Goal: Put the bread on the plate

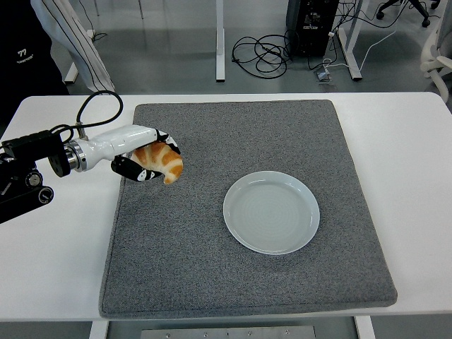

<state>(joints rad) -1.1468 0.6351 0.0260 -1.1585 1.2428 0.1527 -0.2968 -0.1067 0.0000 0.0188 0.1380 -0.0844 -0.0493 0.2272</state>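
Note:
A golden-brown croissant [161, 159] hangs above the left part of the grey mat [247, 282], held in my left hand [150, 157], whose fingers curl around it. The arm reaches in from the left edge, white at the wrist and black further back. The pale blue-grey plate [271, 210] lies on the mat to the right and a little nearer, with nothing on it. My right arm does not show.
The mat covers most of the white table [417, 183]. A person in dark clothing [21, 49] stands at the top left behind the table. Cables and desk legs lie on the floor beyond the far edge.

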